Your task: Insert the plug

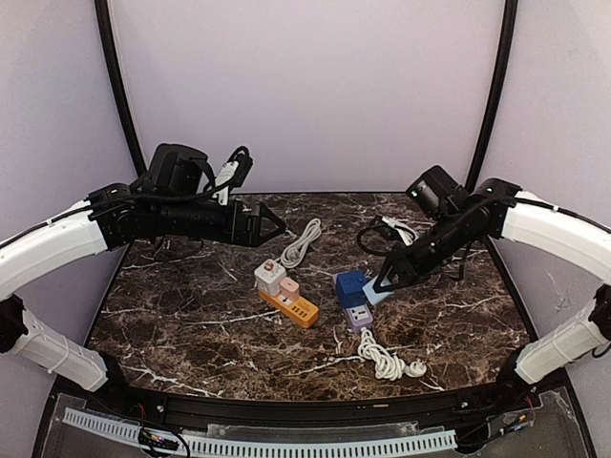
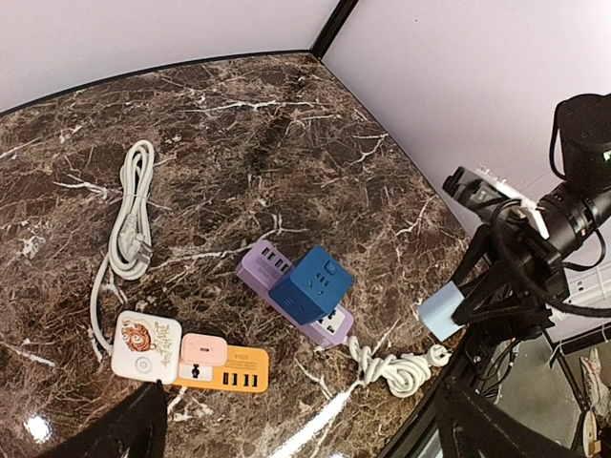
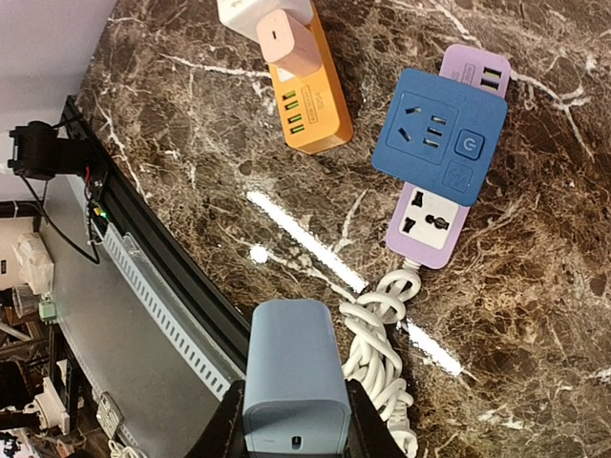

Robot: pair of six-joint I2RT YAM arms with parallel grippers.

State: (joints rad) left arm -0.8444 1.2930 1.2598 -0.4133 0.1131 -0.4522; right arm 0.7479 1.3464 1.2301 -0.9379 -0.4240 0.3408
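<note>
Right claw (image 3: 291, 425) clasping plug (image 3: 291, 367), near cube (image 3: 439, 134)

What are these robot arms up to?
The right gripper is shut on a light blue plug block, held in the air near the purple power strip that carries a dark blue cube adapter. It isn't plugged in yet. The left gripper hangs open, holding nothing.

Lt-blue plug (image 3: 291, 372) held aloft; purple strip (image 3: 430, 224) flat, blue cube (image 3: 439, 134) atop.
</note>
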